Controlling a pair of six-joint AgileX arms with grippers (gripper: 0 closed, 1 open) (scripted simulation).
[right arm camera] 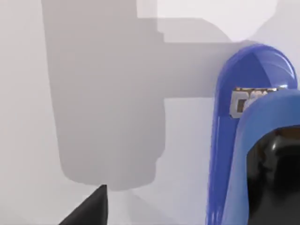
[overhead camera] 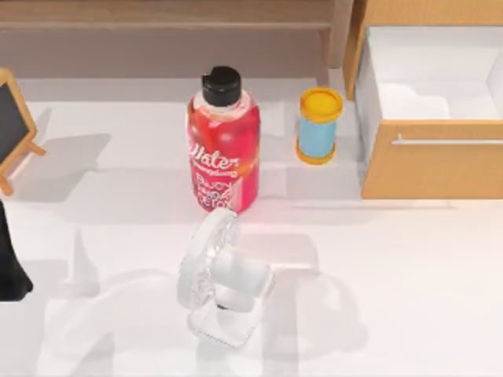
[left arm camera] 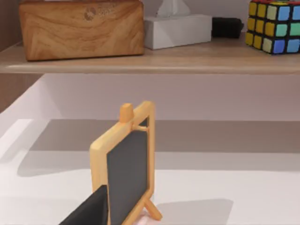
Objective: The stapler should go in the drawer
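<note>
The drawer point(overhead camera: 431, 110) is standing pulled open at about two o'clock on the table point(overhead camera: 409, 267), its tan front and silver bar handle point(overhead camera: 448, 141) facing the near edge and its white inside lying bare. Just to its left a small blue jar with a yellow lid point(overhead camera: 318, 126) is standing upright, and at about twelve o'clock from table centre a red water bottle with a black cap point(overhead camera: 224, 145) is rising beside it, the two close but apart. A white desk fan point(overhead camera: 220, 275) is sitting near six o'clock. At nine o'clock a little wooden-framed chalkboard point(overhead camera: 12, 129) is leaning on its easel legs, with the left arm point(overhead camera: 9, 267) parked just below it — whether its fingers are open or closed, I cannot tell. The left wrist view is looking past the chalkboard to a wooden box point(left arm camera: 82, 28), a tissue box point(left arm camera: 178, 29) and a colour cube point(left arm camera: 275, 26) on the long shelf point(left arm camera: 150, 63). In the right wrist view the blue stapler point(right arm camera: 243, 126) is sitting close to the right gripper — a dark finger point(right arm camera: 276, 173) showing apart from it, though the grip itself I cannot tell.
</note>
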